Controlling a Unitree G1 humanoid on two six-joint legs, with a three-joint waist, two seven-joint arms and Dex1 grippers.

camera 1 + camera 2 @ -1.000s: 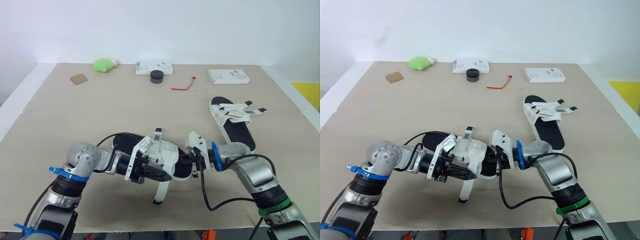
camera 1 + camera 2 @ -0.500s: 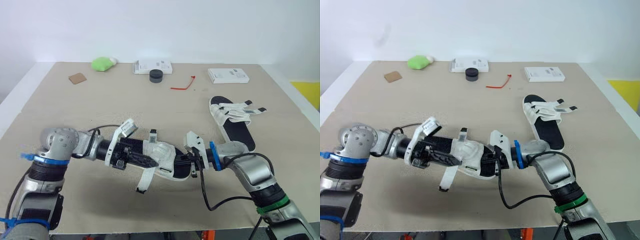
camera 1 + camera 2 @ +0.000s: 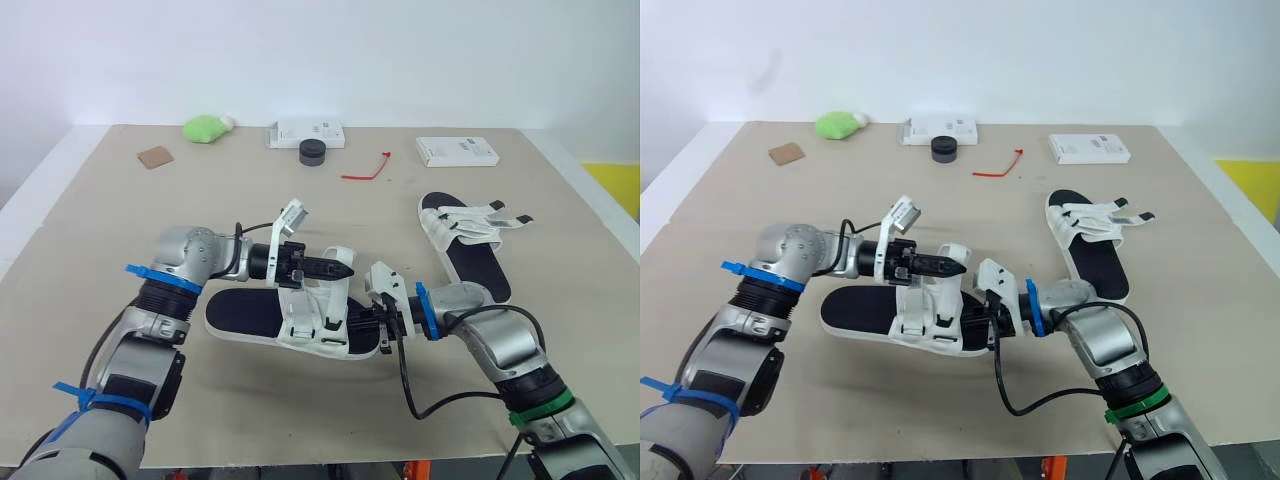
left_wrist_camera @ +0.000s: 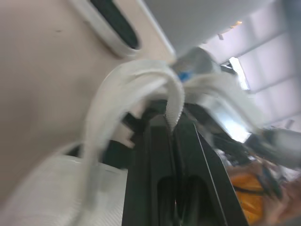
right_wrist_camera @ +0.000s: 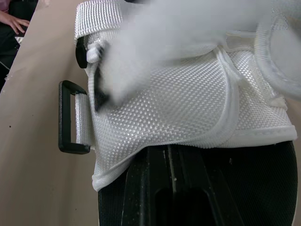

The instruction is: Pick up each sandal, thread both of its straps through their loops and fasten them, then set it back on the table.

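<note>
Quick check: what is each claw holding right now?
Left claw: closed on a white strap of the near sandal.
Right claw: nothing, resting shut on that sandal's insole.

right pincer (image 5: 168, 162) tips hidden under sandal (image 3: 243, 311) upper, strap (image 4: 174, 100) blurred in left wrist view

Black-soled, white-strapped sandal (image 3: 250, 312) flat, front and centre; its unfastened twin (image 3: 478, 268) farther right, apart.

- The near sandal (image 3: 250, 312) lies on the table (image 3: 120, 220) beneath the left gripper (image 3: 340, 268), the right gripper (image 3: 365, 320) resting shut on its insole.
- Its strap (image 3: 336, 251) sits in the left gripper.
- The other sandal (image 3: 470, 250) lies behind and right of the right gripper.
</note>
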